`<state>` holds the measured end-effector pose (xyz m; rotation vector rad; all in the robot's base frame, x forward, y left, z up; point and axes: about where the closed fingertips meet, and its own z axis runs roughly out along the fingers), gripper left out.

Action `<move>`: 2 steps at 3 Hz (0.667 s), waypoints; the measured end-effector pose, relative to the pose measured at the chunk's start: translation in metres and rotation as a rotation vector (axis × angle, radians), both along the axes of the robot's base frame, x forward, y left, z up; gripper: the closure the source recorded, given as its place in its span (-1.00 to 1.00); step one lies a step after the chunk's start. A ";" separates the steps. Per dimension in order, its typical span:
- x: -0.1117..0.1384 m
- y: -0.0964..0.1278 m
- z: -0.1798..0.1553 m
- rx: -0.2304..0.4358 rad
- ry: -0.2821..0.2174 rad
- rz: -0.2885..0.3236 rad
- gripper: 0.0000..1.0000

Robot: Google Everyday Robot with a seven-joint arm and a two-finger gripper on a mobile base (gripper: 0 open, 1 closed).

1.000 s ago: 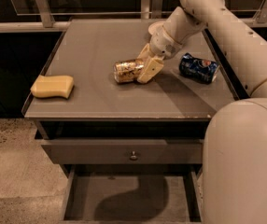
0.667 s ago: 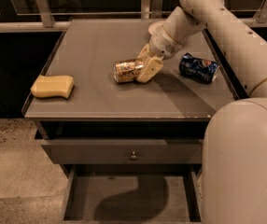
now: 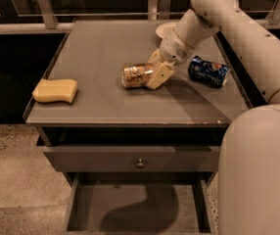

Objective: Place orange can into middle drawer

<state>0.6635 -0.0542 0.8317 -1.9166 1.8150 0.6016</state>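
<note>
Orange can (image 3: 136, 75) lies on its side near the middle of the table top (image 3: 105, 43). The gripper (image 3: 154, 74) is at the can's right end. One finger is on the near side of the can and one on the far side, and they look closed on it. The can is not lifted; it rests on the table.

Just to the right of the gripper lies a blue can (image 3: 208, 71), also on its side, close but not touching. A white plate (image 3: 165, 29) sits at the far edge, behind the arm (image 3: 238, 28). A yellow sponge (image 3: 55, 90) is far off to the left, close to the left edge.

Below the table, the top drawer front (image 3: 105, 159) with its little knob is shut. Under it the middle drawer (image 3: 93, 199) is pulled out toward the near side, and nothing can be seen lying in it.

I think the job is about half done. The can is grabbed and the drawer is open. Left to do: lift the can, carry it over the near edge of the table, go down and let it go inside.

The way from the can to the near edge has nothing on it. The arm must pass the table edge and the shut drawer front without bumping them. The drawer is wide, so there is lots of room to drop the can.
</note>
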 end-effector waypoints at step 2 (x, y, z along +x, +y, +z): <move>-0.075 -0.011 0.111 0.146 -0.228 -0.140 1.00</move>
